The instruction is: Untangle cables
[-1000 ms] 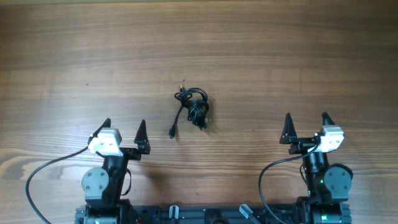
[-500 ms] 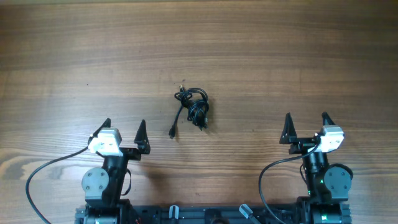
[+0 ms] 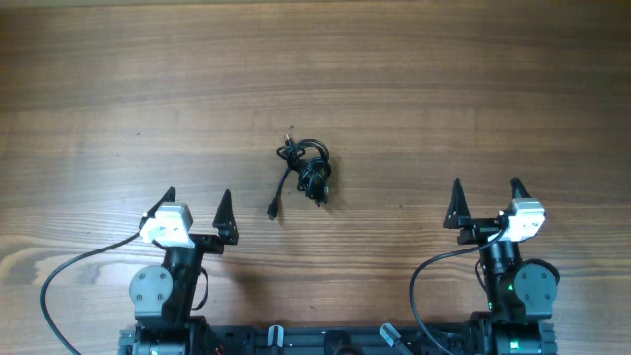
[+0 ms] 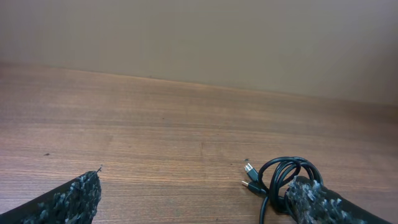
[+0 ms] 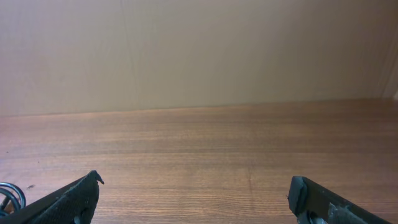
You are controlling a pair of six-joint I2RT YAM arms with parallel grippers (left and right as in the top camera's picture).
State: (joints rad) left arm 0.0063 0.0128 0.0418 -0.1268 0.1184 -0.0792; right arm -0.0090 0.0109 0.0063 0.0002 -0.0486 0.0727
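The cables [image 3: 308, 171] lie as a small knotted black bundle in the middle of the wooden table, with one cord end trailing down-left to a plug [image 3: 273, 210]. In the left wrist view the bundle [image 4: 283, 174] sits ahead right, two plug ends showing, partly hidden by my right finger. A loop edge [image 5: 7, 194] shows at the far left of the right wrist view. My left gripper [image 3: 196, 206] is open and empty, near and left of the bundle. My right gripper [image 3: 485, 198] is open and empty, well right of it.
The wooden table [image 3: 444, 89] stretches around the bundle. Thicker black wires [image 3: 69, 271] run from both arm bases at the near edge. A plain beige wall [image 5: 199, 50] stands behind the table's far edge.
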